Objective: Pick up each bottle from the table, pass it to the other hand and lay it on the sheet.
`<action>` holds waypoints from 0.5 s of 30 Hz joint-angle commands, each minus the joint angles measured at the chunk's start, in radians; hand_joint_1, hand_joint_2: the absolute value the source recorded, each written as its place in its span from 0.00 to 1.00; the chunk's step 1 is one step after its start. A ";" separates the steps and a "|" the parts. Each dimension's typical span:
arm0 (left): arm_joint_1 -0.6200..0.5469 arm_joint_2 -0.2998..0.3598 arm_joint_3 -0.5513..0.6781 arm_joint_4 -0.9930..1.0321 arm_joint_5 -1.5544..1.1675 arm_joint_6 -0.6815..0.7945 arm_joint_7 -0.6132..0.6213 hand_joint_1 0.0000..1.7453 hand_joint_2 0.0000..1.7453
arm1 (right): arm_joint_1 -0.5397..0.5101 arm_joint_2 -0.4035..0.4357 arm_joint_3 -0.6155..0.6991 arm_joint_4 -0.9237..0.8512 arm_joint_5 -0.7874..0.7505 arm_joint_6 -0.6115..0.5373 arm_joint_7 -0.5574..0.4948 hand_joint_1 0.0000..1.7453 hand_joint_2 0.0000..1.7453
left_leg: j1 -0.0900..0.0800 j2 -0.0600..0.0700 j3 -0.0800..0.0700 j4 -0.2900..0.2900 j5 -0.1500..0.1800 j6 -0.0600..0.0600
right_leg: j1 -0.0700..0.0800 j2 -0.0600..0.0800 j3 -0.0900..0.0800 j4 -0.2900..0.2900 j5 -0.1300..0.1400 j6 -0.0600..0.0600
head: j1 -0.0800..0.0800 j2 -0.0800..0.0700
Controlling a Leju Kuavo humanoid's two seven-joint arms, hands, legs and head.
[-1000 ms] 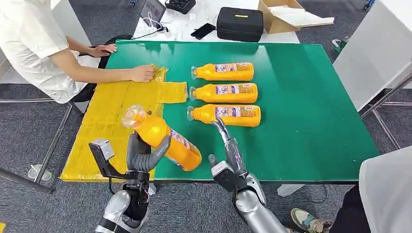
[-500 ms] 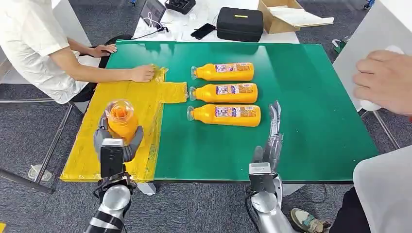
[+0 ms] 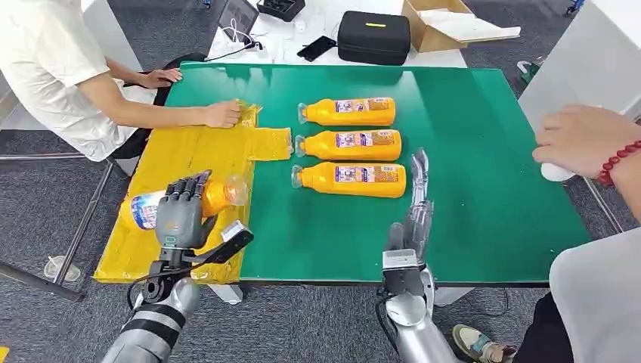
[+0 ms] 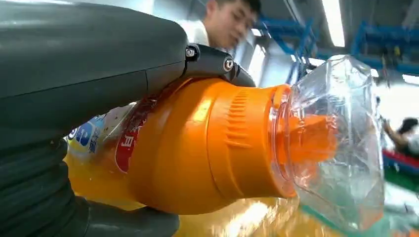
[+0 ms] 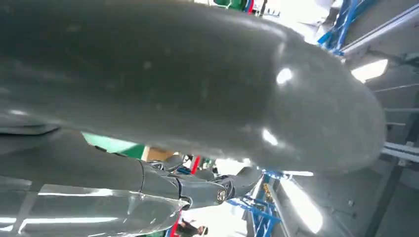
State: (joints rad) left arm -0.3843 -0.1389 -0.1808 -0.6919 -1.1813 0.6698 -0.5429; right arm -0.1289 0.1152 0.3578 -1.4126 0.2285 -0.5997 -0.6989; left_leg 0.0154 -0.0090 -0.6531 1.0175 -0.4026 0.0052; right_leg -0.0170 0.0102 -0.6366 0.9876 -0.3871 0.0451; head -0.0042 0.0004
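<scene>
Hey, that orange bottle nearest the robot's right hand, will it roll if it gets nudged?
Probably: the orange bottle lies on its side on the smooth green table, and its body looks rounded. It looks full, so likely heavy for its size. The right hand is beside it, not holding it.

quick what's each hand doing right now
Left hand: holding an orange bottle over the yellow sheet.
Right hand: open, fingers extended, holding nothing.

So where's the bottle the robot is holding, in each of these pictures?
Head view: the held bottle lies sideways over the yellow sheet, under the left hand, cap toward the green table.
Left wrist view: bottle fills the middle, clear cap rightward.
Right wrist view: not in it.
Shared landmark: the yellow sheet.
</scene>
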 commanded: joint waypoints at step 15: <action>-0.085 0.012 -0.053 0.275 0.142 -0.224 -0.054 0.00 1.00 | -0.058 -0.017 0.049 0.118 -0.032 0.009 0.001 0.00 0.00 | 0.000 0.002 0.007 -0.001 -0.002 0.001 | 0.000 0.000 0.006 -0.001 -0.001 -0.002 | 0.000 0.000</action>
State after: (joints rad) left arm -0.4494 -0.1305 -0.1877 -0.4898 -1.0612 0.4760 -0.6432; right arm -0.1480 0.1148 0.3811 -1.3725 0.2029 -0.5940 -0.6989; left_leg 0.0153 -0.0094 -0.6527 1.0174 -0.4026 0.0052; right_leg -0.0171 0.0099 -0.6361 0.9876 -0.3872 0.0450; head -0.0042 0.0004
